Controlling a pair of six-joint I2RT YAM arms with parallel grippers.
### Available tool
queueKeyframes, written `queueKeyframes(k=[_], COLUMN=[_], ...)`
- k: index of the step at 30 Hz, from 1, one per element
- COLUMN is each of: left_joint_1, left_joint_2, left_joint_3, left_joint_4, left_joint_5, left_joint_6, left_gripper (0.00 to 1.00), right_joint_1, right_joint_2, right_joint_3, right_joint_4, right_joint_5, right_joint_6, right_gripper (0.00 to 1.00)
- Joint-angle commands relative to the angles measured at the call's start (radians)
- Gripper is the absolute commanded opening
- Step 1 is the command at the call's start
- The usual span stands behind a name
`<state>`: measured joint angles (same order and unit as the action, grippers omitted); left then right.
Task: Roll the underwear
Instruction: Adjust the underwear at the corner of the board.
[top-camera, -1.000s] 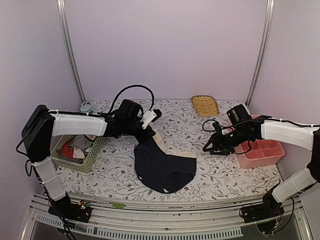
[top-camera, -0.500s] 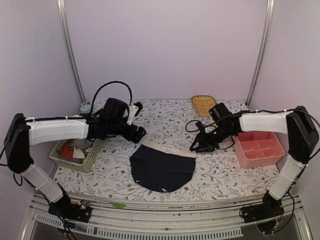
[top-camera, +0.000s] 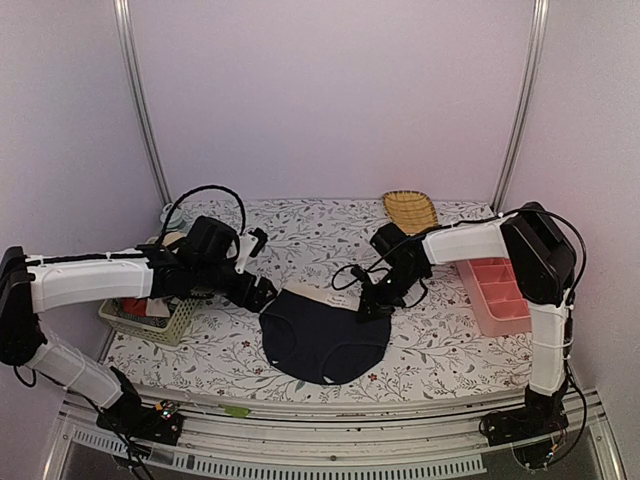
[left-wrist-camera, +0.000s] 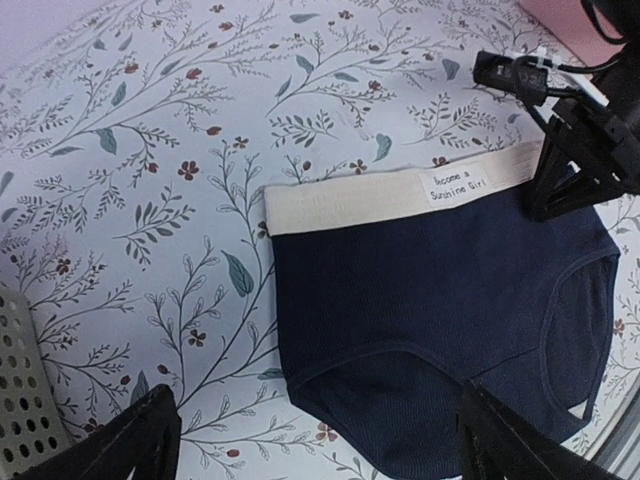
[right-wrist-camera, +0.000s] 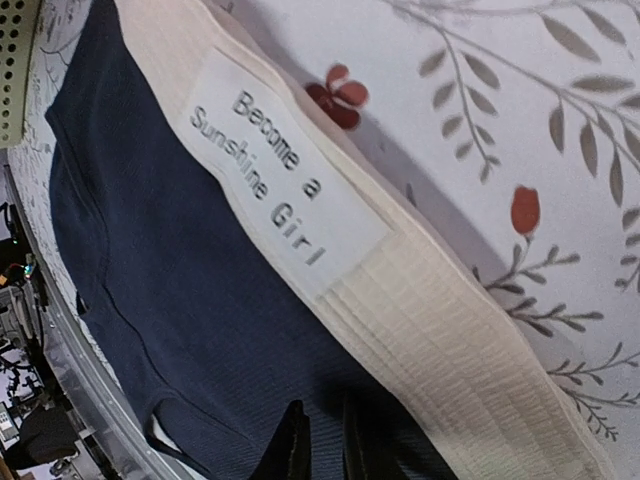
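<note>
Underwear (top-camera: 325, 340) lies flat and unrolled at the centre of the floral tabletop (top-camera: 450, 350), toward the near edge. The garment is navy with a cream waistband (top-camera: 315, 297) along its far edge and the leg openings toward the arm bases. A white label (left-wrist-camera: 455, 185) printed "Become a Sunshine Girl" sits on the waistband, near its middle.

Left claw (top-camera: 258, 292): positioned just beside the left end of the waistband, above the tabletop. The jaws stand wide. In the left wrist view both fingers (left-wrist-camera: 140, 440) frame the lower corners, and part of the garment (left-wrist-camera: 430, 290) lies between them without contact.

Right claw (top-camera: 372, 305): positioned at the right end of the waistband, pointing down onto the cloth. The jaws stand narrow, with only a thin gap. In the right wrist view the fingertips (right-wrist-camera: 295, 445) rest on the navy fabric (right-wrist-camera: 170, 260) just below the waistband, near the label (right-wrist-camera: 280, 185). Whether a fold of cloth is pinched between them cannot be told.

Surrounding items:
- A pale green perforated basket (top-camera: 180, 320) with mixed cloth items, at the left edge under the left arm.
- A pink compartment tray (top-camera: 490, 300) at the right edge.
- A yellow woven basket (top-camera: 410, 210) at the far edge.
</note>
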<state>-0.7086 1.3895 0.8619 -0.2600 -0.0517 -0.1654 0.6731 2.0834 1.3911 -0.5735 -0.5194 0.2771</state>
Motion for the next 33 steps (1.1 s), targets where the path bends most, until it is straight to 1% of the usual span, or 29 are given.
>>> queueKeyframes(k=[1,4,7,11,13,15,17,20,22,27,30,33], left_joint_1=[-0.003,-0.007,-0.036,-0.140,-0.189,-0.217,-0.229,-0.232,-0.231,-0.198,-0.144,-0.071], left_joint_2=[-0.033,-0.019,0.008,0.077,0.125,0.179,0.220,0.285,0.329,0.403,0.443,0.500], left_joint_3=[-0.029,-0.032,-0.032,-0.014,0.004,0.020,0.034,0.056,0.071,0.097,0.122,0.186], left_joint_4=[-0.026,-0.058,-0.089,-0.117,-0.120,-0.110,-0.089,-0.072,-0.075,-0.114,-0.135,-0.151], left_joint_5=[0.048,0.086,0.134,0.190,0.244,0.290,0.338,0.366,0.354,0.259,0.182,0.114], left_joint_6=[-0.024,-0.031,-0.023,-0.002,0.009,0.012,0.012,0.006,0.010,0.031,0.059,0.093], left_gripper=[0.96,0.96,0.96,0.95,0.87,0.76,0.62,0.45,0.39,0.27,0.22,0.19], right_joint_1=[-0.029,-0.041,-0.030,-0.017,-0.025,-0.043,-0.065,-0.093,-0.103,-0.116,-0.118,-0.117], right_joint_2=[-0.033,-0.119,-0.213,-0.316,-0.368,-0.405,-0.430,-0.451,-0.463,-0.484,-0.499,-0.512], right_joint_3=[-0.119,-0.276,-0.409,-0.459,-0.451,-0.433,-0.416,-0.411,-0.411,-0.420,-0.435,-0.439], right_joint_4=[-0.059,-0.038,0.024,0.079,0.101,0.110,0.110,0.110,0.109,0.089,0.073,0.061], right_joint_5=[0.061,0.053,-0.046,-0.164,-0.190,-0.194,-0.187,-0.173,-0.162,-0.143,-0.128,-0.117], right_joint_6=[-0.032,0.003,0.062,0.106,0.133,0.156,0.174,0.181,0.184,0.188,0.187,0.188], right_gripper=[0.11,0.10,0.10,0.14,0.16,0.17,0.18,0.18,0.23,0.24,0.24,0.24])
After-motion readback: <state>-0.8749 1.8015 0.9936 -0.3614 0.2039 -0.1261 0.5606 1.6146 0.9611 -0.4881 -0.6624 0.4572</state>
